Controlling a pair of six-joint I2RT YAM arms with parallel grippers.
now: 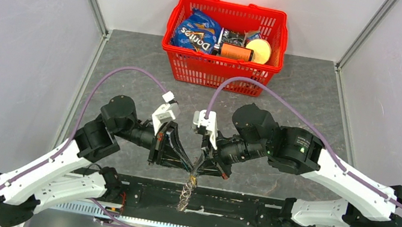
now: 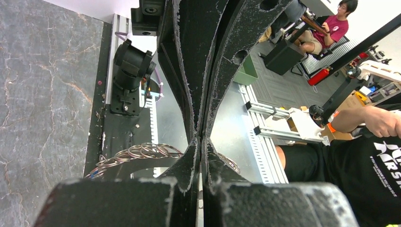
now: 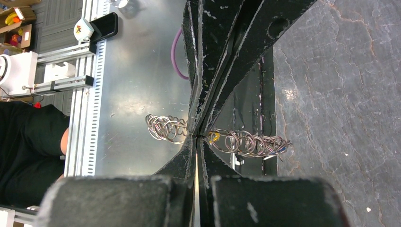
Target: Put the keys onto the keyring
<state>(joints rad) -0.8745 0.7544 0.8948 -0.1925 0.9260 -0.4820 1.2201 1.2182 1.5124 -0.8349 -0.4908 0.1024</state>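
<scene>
1. L gripper: fingers pressed tight together, pinching the keyring, which is a string of linked steel rings. Rings show on both sides of the tips, lower centre of the left wrist view.
2. R gripper: also closed right down, nipping the same string. Rings stick out left & right of its tips, mid-frame.
3. Why held so: both tips meet at one spot, centre of the top view, and the rest of the string trails toward the bottom of the frame. Prob. two pinches close together steady one ring, or pry its coil apart, so a key can slide on. Held up off the table, the string has room to hang and turn.
4. Keys: the yellow key is a small speck just right of the R tips, in among the rings. The blue key is a speck at the far right end of the string. Both are too small to tell if threaded on or just caught, so I can't judge how far along the task is.
5. Surface: grey marbled top. A black rail runs along the bottom of the top view, w/ a silver slotted bench past it.
6. A red basket sits top centre w/ a chip bag & other groceries, well apart from the work.
7. Room: pale walls left, right & behind. A person in black shirt is lower right of the left wrist view, and a person in red shirt upper right. A phone lies upper left of the right wrist view.
</scene>
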